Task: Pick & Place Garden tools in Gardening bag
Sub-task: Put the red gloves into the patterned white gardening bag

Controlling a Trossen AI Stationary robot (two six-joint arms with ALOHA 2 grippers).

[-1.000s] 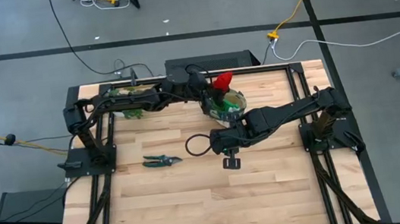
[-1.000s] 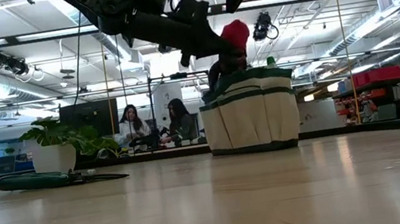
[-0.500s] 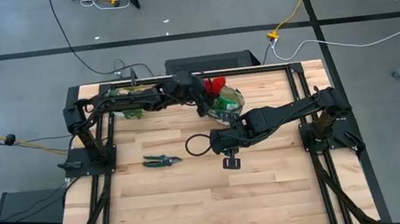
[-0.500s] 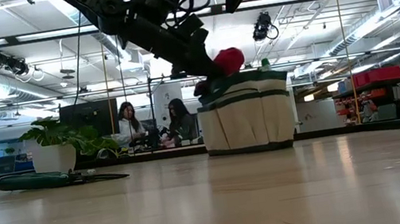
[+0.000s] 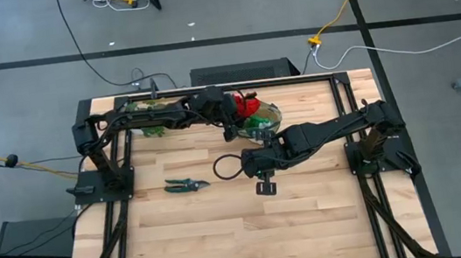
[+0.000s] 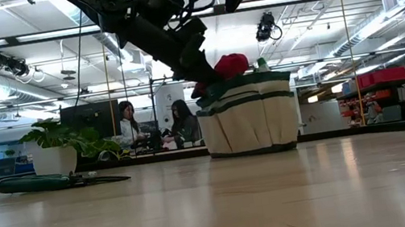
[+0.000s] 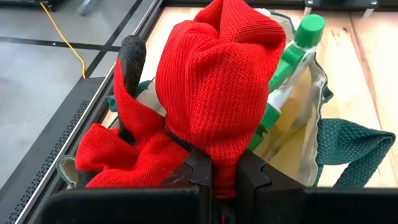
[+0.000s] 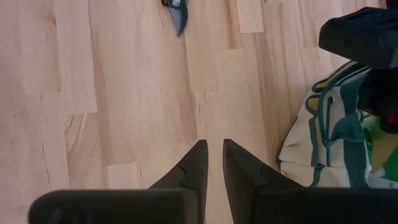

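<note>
The red gloves (image 7: 211,81) are bunched at the mouth of the olive-and-tan gardening bag (image 6: 250,114), which stands at the far middle of the table (image 5: 262,123). My left gripper (image 5: 240,112) is shut on the gloves at the bag's left rim. The green spray bottle (image 7: 292,53) with its pale trigger stands inside the bag, and a black-coated finger of the gloves sticks up. The pruning shears (image 5: 186,185) lie flat on the table left of centre. My right gripper (image 5: 253,168) hovers just in front of the bag, shut and empty. My left gripper pinches a bunched fold of the red gloves (image 7: 224,168) between its two fingers. The fingers come slanting down from the table's left. The gloves bulge past the fingertips over the bag's opening, and a lower part (image 7: 118,155) lies on the bag's rim.
A leafy green sprig (image 5: 154,131) lies at the far left, under the left arm. The shears also show in the right wrist view (image 8: 177,14) and the low view (image 6: 58,181). Bare wood spreads over the table's near half. People sit in the room beyond.
My left gripper, still shut on the gloves, has gone down and toward the table's left. The gloves have come from above the bag's middle down to its mouth at the left rim.
</note>
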